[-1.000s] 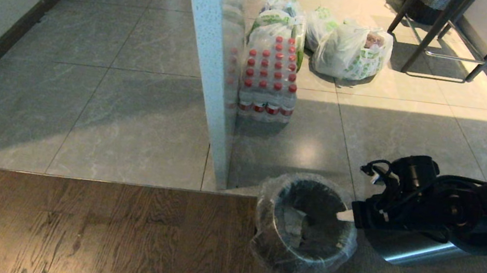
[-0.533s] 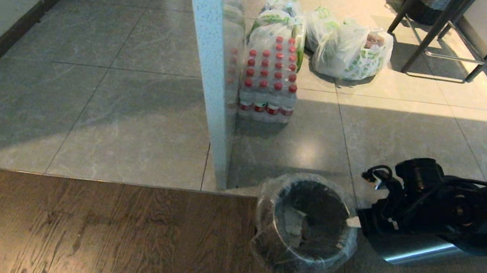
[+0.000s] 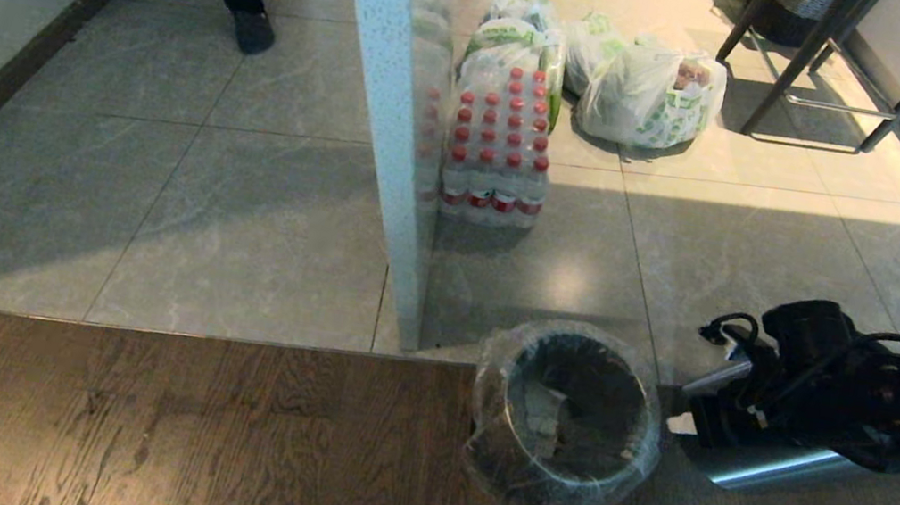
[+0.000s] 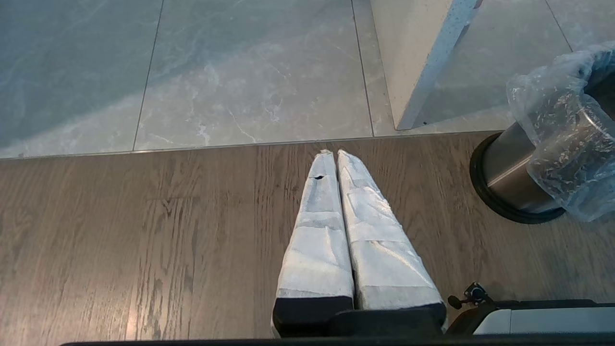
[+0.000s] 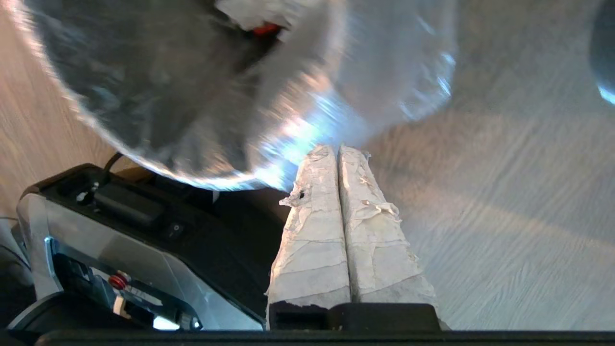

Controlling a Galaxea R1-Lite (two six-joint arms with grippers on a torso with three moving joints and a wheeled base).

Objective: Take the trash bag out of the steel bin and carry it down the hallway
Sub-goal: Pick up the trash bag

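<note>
The steel bin [image 3: 562, 428] stands on the wood floor just beside the right gripper [image 3: 680, 423], toward its fingertips. The trash bag [image 3: 499, 367] lines it, folded over the rim to stay put, not lifted. The gripper's fingers [image 5: 331, 211] are pressed together, empty. The left gripper [image 4: 334, 154], likewise closed, hangs parked well apart.

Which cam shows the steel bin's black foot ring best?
Left wrist view: the foot ring shows under the steel bin, below the trash bag. Head view looks down, so the bag hides the ring. Right wrist view is blurred, with no ring.
</note>
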